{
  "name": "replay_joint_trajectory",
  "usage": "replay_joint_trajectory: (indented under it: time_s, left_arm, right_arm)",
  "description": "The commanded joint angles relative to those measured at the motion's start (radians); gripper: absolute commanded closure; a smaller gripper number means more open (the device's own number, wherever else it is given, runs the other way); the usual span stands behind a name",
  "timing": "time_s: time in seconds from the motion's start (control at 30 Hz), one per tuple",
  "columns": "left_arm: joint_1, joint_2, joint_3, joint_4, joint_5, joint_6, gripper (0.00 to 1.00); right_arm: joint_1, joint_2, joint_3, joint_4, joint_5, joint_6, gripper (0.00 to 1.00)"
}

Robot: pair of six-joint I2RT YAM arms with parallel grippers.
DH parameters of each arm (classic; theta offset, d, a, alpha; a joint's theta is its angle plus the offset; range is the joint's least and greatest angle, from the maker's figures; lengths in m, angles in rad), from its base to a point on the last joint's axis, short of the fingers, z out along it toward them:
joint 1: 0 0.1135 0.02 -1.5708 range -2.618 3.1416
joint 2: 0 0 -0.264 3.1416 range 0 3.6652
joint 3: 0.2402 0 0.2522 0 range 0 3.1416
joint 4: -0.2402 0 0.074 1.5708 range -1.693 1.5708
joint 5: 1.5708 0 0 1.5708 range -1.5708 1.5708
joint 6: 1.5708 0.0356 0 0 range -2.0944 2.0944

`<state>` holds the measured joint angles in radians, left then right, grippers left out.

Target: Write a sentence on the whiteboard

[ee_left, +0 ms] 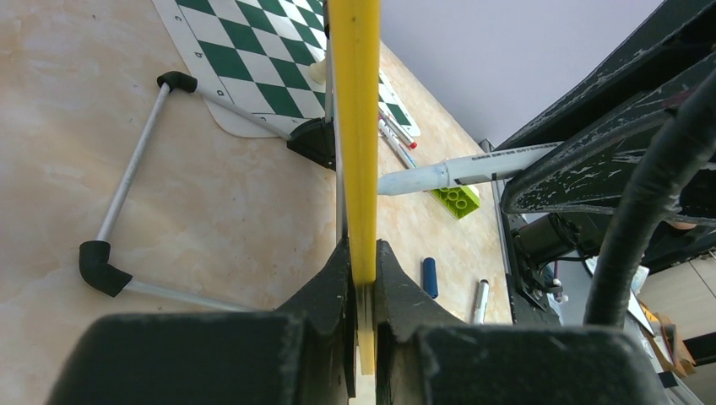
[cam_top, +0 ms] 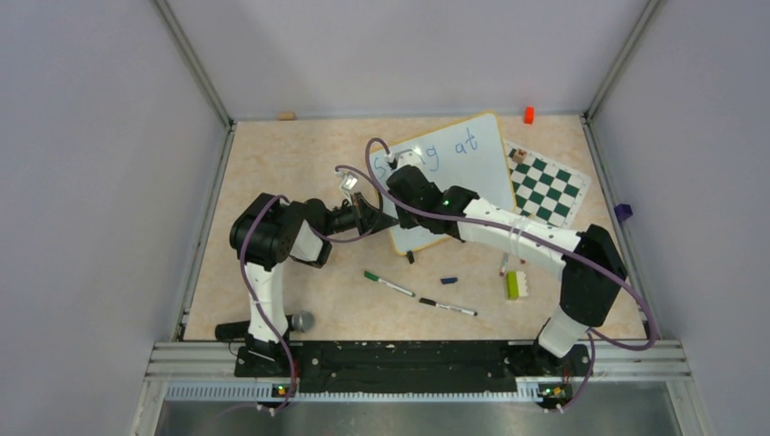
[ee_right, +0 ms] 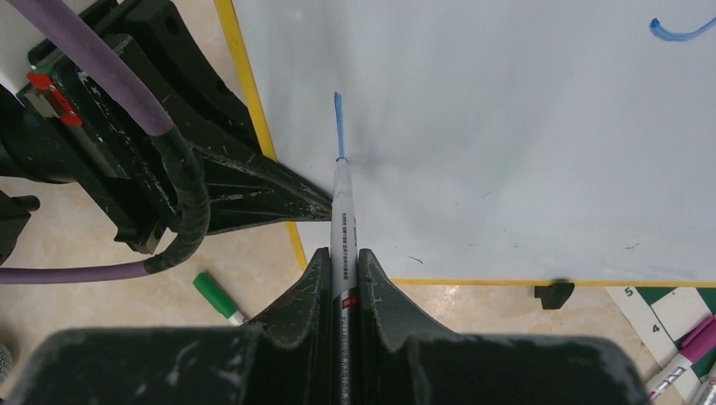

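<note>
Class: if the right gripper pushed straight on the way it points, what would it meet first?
The whiteboard: the marker clamped in the right gripper seems to have its tip on the board's white face, so it would only press harder into it.

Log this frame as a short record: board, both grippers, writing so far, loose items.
board: whiteboard on the table, chessboard to its right
left gripper: shut on the whiteboard's yellow rim
right gripper: shut on a marker, tip at the end of a short blue stroke
writing: blue, top line ends in "at"; start hidden by the arm
loose items: green-capped pen, black-capped pen, blue cap
</note>
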<state>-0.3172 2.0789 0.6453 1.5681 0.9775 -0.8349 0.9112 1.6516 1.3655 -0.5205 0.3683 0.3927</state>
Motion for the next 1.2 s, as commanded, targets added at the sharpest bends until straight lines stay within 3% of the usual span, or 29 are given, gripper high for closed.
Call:
replay_joint_trajectory:
  time_s: [0.0, 1.17]
  left_arm:
    - [-0.042, 0.005, -0.003, 0.052, 0.077, 0.071, 1.0]
    - [-0.04, 0.007, -0.001, 0.052, 0.079, 0.071, 1.0]
  right_arm:
    - [-0.023, 0.02, 0.067, 0.039, 0.018, -0.021, 1.0]
    - [-0.072, -0.053, -0.077, 0.021, -0.014, 0.002, 1.0]
